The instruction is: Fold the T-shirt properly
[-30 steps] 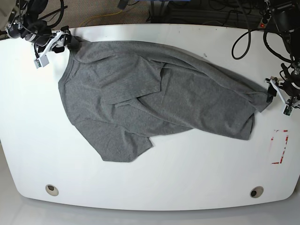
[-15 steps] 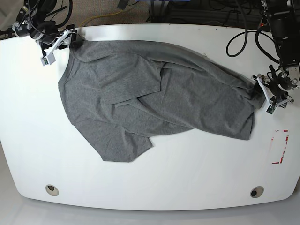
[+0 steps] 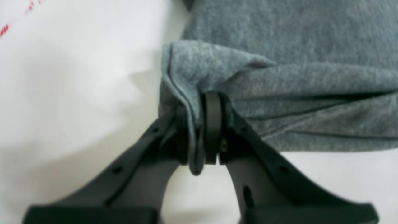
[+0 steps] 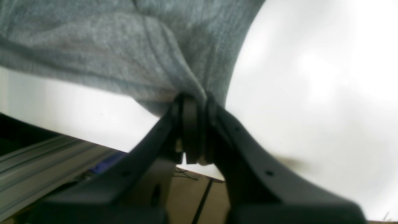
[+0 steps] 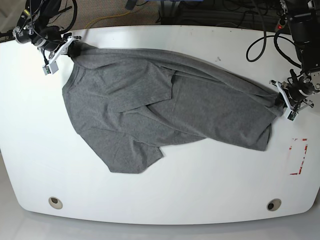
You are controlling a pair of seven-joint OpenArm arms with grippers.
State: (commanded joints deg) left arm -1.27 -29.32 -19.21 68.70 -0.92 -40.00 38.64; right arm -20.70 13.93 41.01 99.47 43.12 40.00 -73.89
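T-shirt (image 5: 165, 107) lies rumpled across bench (image 5: 160, 190), long axis running between arms. Left pincer (image 3: 199, 137) clamps one end's edge; right pincer (image 4: 194, 130) clamps the opposite far corner.

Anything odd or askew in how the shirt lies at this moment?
The T-shirt lies skewed and bunched: one flap overlaps its middle and folds run toward the left gripper. Both it and the right gripper pinch edges. No damage visible.

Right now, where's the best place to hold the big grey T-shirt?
By its far corners. The plain heather-grey knit T-shirt is pinched at opposite ends, each gripper coming from outside: left gripper on the bunched edge, right gripper likewise.
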